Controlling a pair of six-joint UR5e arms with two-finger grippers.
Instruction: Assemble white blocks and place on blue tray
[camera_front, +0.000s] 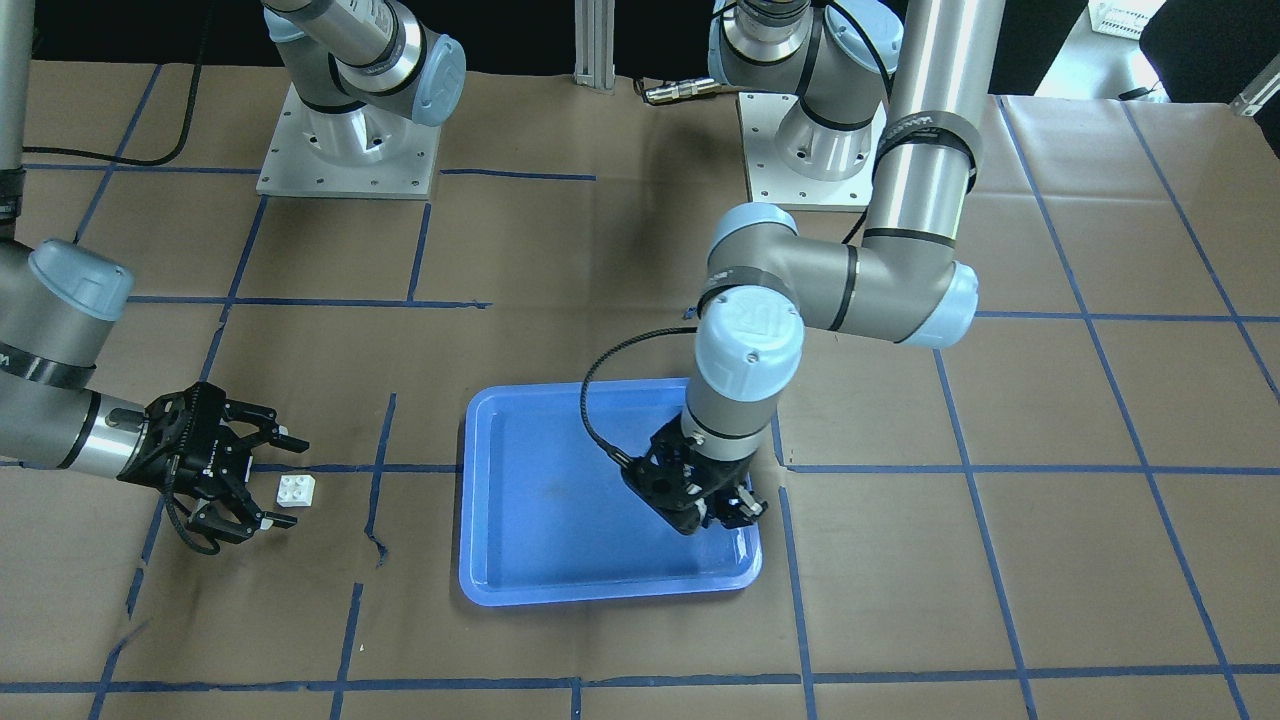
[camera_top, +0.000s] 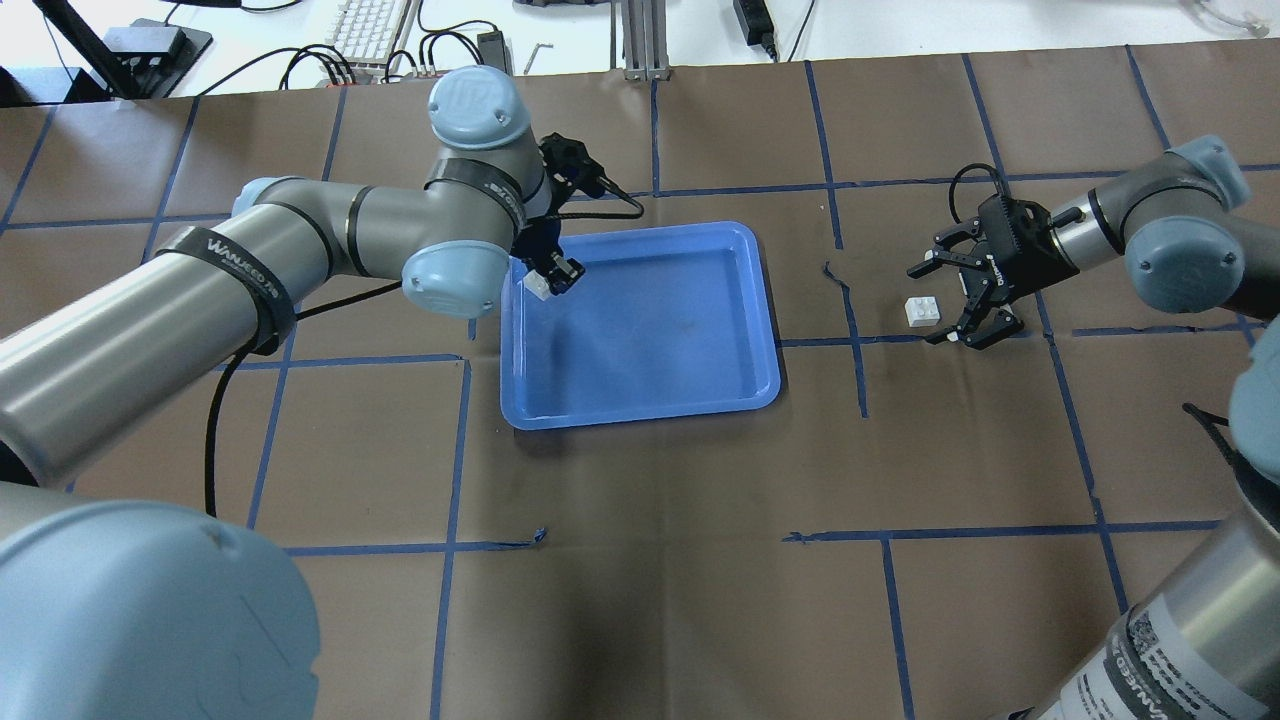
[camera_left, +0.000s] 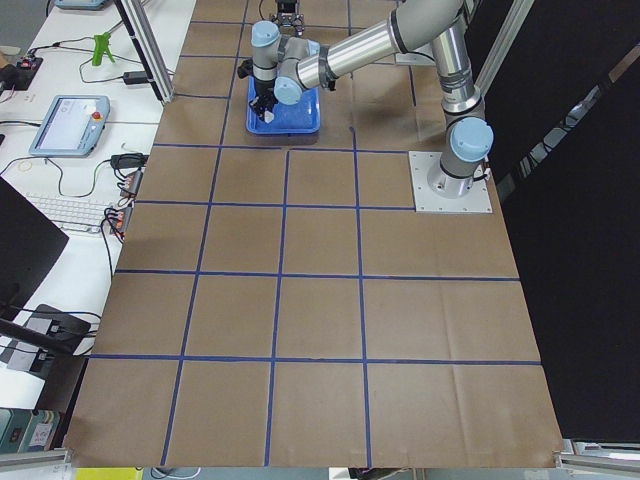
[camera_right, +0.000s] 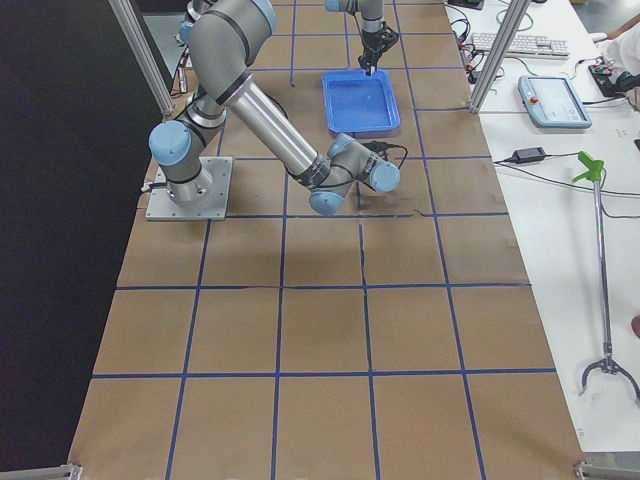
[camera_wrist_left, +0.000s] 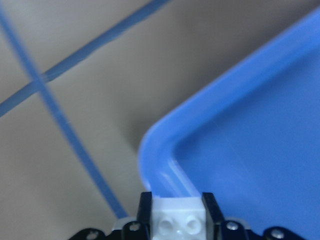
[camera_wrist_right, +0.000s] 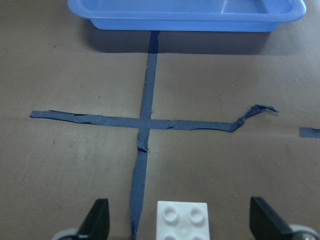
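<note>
The left gripper (camera_top: 556, 278) is closed narrowly on the first white block (camera_wrist_left: 178, 220), which is pinched by two opposite sides between the black fingers (camera_wrist_left: 144, 210), with two studs seen in the wrist view. Just beyond the fingertips a rounded corner of the blue tray (camera_wrist_left: 165, 150) is recorded; the held block is poised over that corner, inside the rim. The block does not touch the tray bottom. Brown paper (camera_wrist_left: 90, 125) crossed by blue tape lines (camera_wrist_left: 60, 117) is noted outside the corner. The right gripper (camera_top: 930, 306) is spread wide and lowered close to the paper, well apart from the tray. The second white block (camera_wrist_right: 182, 220) is found between its fingers (camera_wrist_right: 97, 222), studs up, resting on the paper and touched by neither finger. A tape crossing lies just ahead of this gripper, and the tray's short side wall is seen farther ahead.
</note>
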